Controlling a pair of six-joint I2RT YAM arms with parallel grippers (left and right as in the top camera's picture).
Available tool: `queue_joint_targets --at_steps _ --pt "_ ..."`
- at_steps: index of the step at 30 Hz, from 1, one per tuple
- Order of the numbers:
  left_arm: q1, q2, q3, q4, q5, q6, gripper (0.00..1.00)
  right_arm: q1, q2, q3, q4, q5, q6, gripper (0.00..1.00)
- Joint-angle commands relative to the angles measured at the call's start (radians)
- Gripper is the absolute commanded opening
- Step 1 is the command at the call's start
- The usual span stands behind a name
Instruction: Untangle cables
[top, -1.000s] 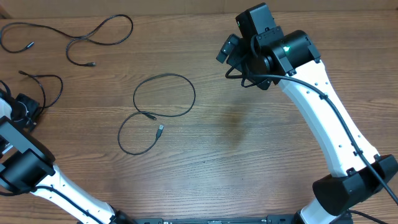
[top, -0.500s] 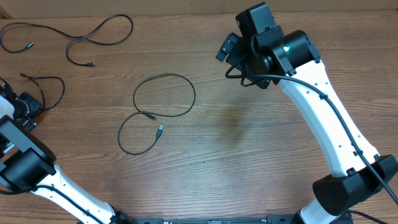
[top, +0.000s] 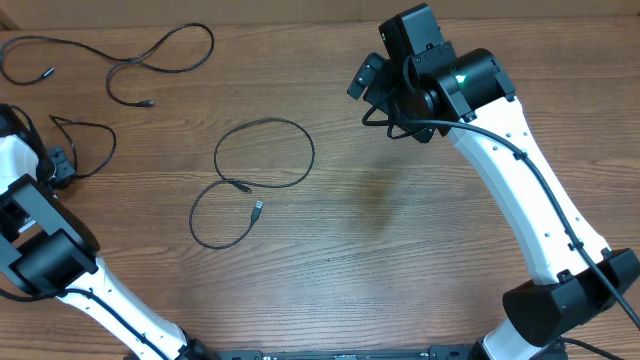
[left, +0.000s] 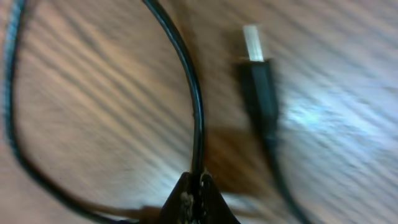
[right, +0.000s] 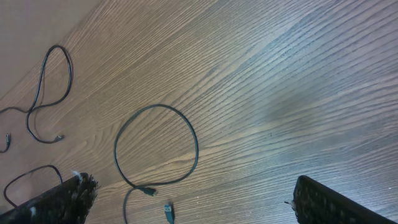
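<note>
Three thin black cables lie apart on the wooden table. One (top: 160, 45) snakes along the far left; it also shows in the right wrist view (right: 42, 81). A second cable (top: 300, 150) forms a loop mid-table with a USB plug (top: 257, 208), also seen from the right wrist (right: 194, 137). My left gripper (top: 62, 165) at the left edge is shut on the third cable (top: 100, 140); the left wrist view shows its jaws (left: 196, 190) pinching the cord (left: 194, 93) beside its plug (left: 256, 68). My right gripper (top: 365, 80) hangs open and empty above the table (right: 193, 186).
The right arm's white links (top: 520, 190) cross the right side of the table. The left arm's base (top: 224, 353) sits at the front left. Bare wood (top: 400, 250) lies between the arms.
My left gripper has moved a little right and away, dragging the held cable with it; its loop has shifted right. The right arm and the other two cables have not moved.
</note>
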Motion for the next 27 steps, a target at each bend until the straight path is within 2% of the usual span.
queue_joint_targets --at_steps 1,3,6,7,9,13,14,17,19,22,27 --pt "0.003 0.020 0.053 -0.002 -0.161 0.023 0.04 -0.001 0.003 -0.007 0.003 0.002 -0.004 1.00" --pt "-0.002 0.020 0.057 -0.002 -0.163 0.022 0.05 -0.001 0.003 -0.007 0.004 0.002 -0.004 1.00" --pt "-0.011 0.019 0.059 -0.001 -0.163 -0.011 0.13 -0.001 0.003 -0.007 0.003 0.002 -0.004 1.00" --pt "-0.012 0.019 0.063 -0.002 -0.163 -0.045 0.19 -0.001 0.003 -0.007 0.003 0.002 -0.004 1.00" --pt "-0.013 0.018 0.077 -0.008 -0.161 -0.129 0.40 -0.001 0.003 -0.007 0.003 0.002 -0.004 1.00" --pt "-0.013 0.017 0.149 -0.061 -0.149 -0.244 0.43 -0.001 0.003 -0.007 0.000 0.002 -0.004 1.00" --pt "-0.013 0.017 0.171 -0.079 -0.140 -0.266 0.51 -0.001 0.003 -0.007 0.000 0.002 -0.004 1.00" --pt "-0.012 0.017 0.232 -0.135 -0.070 -0.315 0.86 -0.001 0.003 -0.007 -0.003 0.002 -0.004 1.00" --pt "-0.006 0.017 0.255 -0.168 -0.039 -0.342 0.98 -0.001 0.003 -0.007 -0.006 0.002 -0.004 1.00" --pt "0.014 0.018 0.259 -0.214 -0.036 -0.359 1.00 -0.001 0.003 -0.007 -0.014 0.002 -0.004 1.00" --pt "0.075 0.020 0.257 -0.278 0.015 -0.476 0.99 -0.001 0.003 -0.007 -0.021 0.002 -0.004 1.00"
